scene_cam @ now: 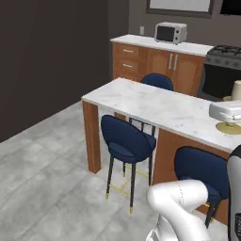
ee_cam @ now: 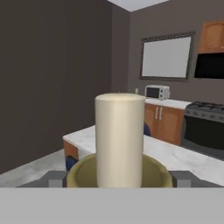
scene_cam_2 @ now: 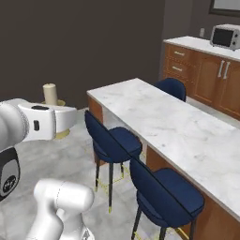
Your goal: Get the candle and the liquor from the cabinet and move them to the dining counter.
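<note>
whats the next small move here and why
Probably carry the pale cream pillar candle on its olive-gold round base towards the white grey-veined marble dining counter. The claw grips the base from both sides, and in the left base view the candle shows in front of the counter's top, apparently not yet resting on it.

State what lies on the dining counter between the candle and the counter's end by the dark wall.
Nothing: in the left base view the dining counter is bare marble from the candle to that end.
</note>
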